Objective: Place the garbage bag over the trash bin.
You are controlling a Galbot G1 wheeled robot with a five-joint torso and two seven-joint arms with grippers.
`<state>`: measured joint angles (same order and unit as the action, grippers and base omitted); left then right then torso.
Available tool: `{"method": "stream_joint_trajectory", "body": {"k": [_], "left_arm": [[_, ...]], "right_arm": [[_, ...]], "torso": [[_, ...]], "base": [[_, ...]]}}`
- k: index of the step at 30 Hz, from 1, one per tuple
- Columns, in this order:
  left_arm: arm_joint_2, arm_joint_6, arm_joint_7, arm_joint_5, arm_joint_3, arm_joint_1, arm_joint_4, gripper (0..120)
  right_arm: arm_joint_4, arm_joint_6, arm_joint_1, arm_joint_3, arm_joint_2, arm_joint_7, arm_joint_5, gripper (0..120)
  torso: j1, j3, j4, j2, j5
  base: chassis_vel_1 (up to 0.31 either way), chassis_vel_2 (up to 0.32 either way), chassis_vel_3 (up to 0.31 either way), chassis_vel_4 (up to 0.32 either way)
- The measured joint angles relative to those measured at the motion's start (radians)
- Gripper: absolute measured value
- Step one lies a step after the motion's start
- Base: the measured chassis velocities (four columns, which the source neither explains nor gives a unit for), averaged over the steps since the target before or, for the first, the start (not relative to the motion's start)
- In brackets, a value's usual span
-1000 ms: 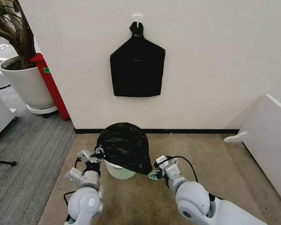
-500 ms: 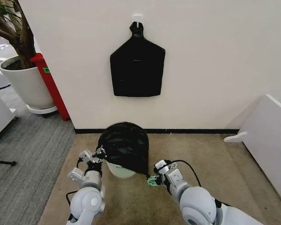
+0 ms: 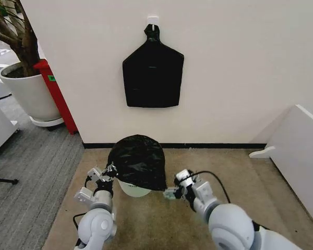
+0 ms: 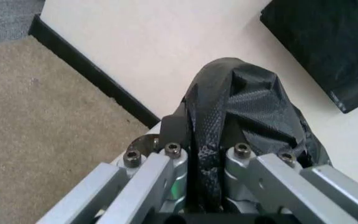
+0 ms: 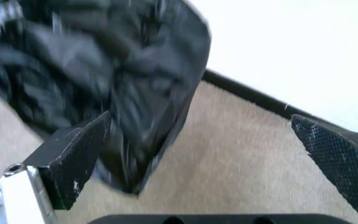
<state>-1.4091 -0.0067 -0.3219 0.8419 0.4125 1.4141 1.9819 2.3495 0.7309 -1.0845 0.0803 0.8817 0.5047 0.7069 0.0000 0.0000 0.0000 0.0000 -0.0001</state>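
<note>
Mostly done: garbage bag (image 3: 138,161) draped over trash bin (image 3: 131,189) on the carpet by the wall. Left gripper (image 3: 107,172) clamped on the bag's edge; right gripper (image 3: 172,192) spread wide, released. Left to do: pulling the bag further over the bin, then letting go.

Floor is in two surfaces: tan short-pile carpet (image 3: 235,177) before the wall, grey ribbed carpet (image 3: 31,172) on the robot's left, meeting along a straight seam. The trash bin (image 3: 133,189) stands on the tan carpet near the black baseboard (image 3: 208,146), its top draped by the garbage bag (image 3: 138,161). On the grey side stands a large white plant pot (image 3: 34,96) on a round base, with a red object (image 3: 57,96) just beside it against the wall corner. A white panel (image 3: 297,156) rests on the tan carpet at far right.
</note>
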Motion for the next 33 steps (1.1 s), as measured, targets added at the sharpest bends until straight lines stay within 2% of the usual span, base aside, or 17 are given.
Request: {"method": "stream_joint_trajectory", "body": {"k": [5,12,18,33], "left_arm": [[-0.006,-0.001,0.001,-0.001,-0.008,-0.002,-0.002,5],[-0.01,-0.001,0.003,-0.002,-0.017,0.006,0.016,5],[-0.015,-0.001,0.006,-0.001,-0.017,0.011,0.024,5],[-0.023,-0.004,0.002,-0.009,-0.025,-0.002,0.0,5]], "right_arm": [[-0.028,-0.003,0.004,-0.019,0.032,0.017,0.027,100],[-0.152,-0.028,0.01,-0.017,0.072,-0.001,0.002,100],[-0.201,-0.031,0.018,0.018,0.088,-0.007,-0.007,100],[-0.099,-0.018,-0.023,0.078,0.087,-0.005,-0.037,100]], "torso": [[0.0,0.0,-0.0001,0.0,0.0001],[0.0,0.0,0.0,0.0,0.0002],[0.0,0.0,0.0,0.0,0.0001],[0.0,0.0,0.0,0.0,0.0]], "base": [[0.0,0.0,0.0,0.0],[0.0,0.0,0.0,0.0],[0.0,0.0,0.0,0.0],[0.0,0.0,0.0,0.0]]}}
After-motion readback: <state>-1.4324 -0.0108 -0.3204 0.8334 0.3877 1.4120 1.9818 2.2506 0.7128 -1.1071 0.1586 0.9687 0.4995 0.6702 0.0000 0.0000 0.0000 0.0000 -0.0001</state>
